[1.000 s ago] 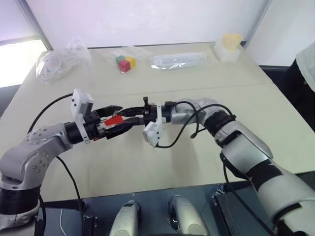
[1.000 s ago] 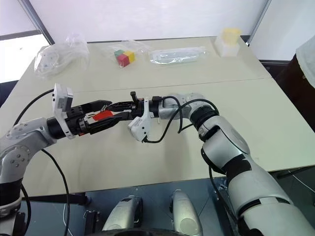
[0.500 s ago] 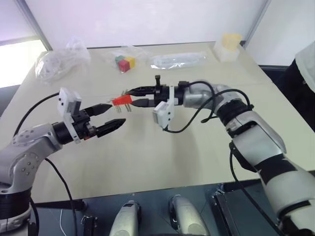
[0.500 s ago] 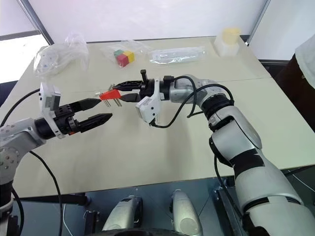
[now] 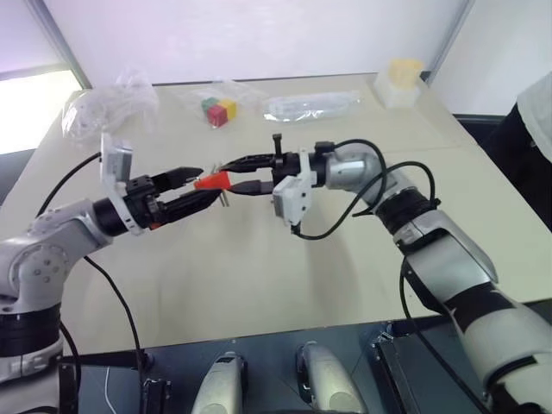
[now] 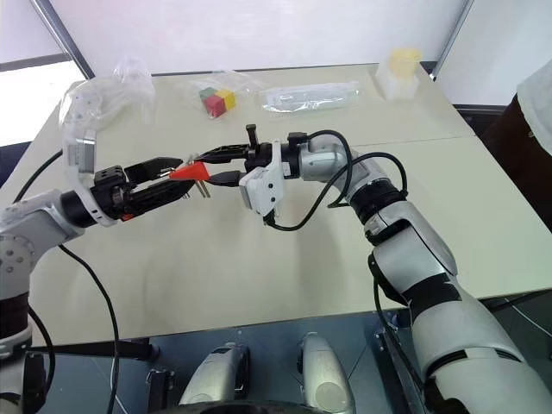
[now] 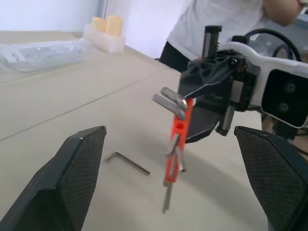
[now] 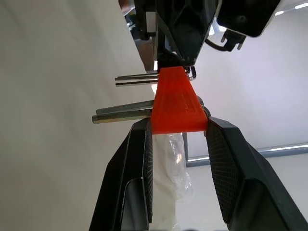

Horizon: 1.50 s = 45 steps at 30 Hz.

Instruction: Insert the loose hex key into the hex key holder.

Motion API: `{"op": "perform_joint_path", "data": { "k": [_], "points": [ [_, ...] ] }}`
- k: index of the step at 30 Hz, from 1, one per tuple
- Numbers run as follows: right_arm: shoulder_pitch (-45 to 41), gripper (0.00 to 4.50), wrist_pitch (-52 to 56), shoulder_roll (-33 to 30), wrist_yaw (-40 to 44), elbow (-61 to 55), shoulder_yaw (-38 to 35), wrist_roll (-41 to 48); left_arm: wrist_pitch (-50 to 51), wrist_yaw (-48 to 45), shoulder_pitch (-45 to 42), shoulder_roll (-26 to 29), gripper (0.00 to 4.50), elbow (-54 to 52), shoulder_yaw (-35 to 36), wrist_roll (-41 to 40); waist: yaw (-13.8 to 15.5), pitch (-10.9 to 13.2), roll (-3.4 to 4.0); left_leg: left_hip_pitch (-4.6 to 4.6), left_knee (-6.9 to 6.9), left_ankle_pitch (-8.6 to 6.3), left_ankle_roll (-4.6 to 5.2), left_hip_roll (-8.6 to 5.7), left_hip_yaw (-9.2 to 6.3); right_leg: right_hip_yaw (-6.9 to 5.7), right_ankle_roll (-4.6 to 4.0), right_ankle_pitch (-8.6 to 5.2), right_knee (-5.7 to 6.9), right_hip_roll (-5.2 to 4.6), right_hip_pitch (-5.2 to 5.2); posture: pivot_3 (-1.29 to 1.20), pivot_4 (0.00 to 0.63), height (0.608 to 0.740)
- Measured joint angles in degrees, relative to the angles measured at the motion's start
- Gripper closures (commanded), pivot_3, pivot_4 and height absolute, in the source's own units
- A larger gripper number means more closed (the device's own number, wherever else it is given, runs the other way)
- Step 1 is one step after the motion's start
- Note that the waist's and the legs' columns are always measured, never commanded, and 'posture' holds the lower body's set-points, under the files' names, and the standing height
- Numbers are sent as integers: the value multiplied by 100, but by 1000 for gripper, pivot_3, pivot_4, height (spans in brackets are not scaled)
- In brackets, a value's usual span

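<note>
above the desk (image 5: pixel 259 267), the hex key holder (image 5: pixel 211 180) sits clamped in the right gripper (image 5: pixel 226 175); the loose hex key (image 7: pixel 127 162) lies beneath it. left gripper (image 5: pixel 197 188), jaws wide apart, should stay up, pinching the holder.

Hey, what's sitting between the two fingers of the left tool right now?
In the left wrist view, the left tool stands open around the hex key holder, pinched by the right tool; the loose hex key lies on the table below.
</note>
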Motion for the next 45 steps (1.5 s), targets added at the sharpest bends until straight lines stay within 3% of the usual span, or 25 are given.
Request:
{"op": "perform_joint_path", "data": {
  "k": [18,21,24,45],
  "points": [
    [61,3460,410,100,712,-135,-413,270,49,-35,-313,-114,0,119,-35,-108,15,0,0,0,0,0,0,0,1,-1,0,0,0,-2,0,0,150,740],
    [76,3460,452,140,803,-238,-446,333,51,39,-366,-172,817,123,27,-182,9,0,0,0,0,0,0,0,0,0,1,1,0,-3,0,0,150,740],
    [120,3460,519,148,867,-305,-502,385,52,49,-354,-198,2245,124,28,-184,14,0,0,0,-1,0,0,0,1,-1,1,1,0,-3,0,0,150,740],
    [230,3460,1040,219,1278,-773,-785,728,65,217,-328,-324,2245,98,2,-352,53,0,0,0,1,0,0,0,1,0,1,1,0,-4,0,0,150,740]
  ]
}}
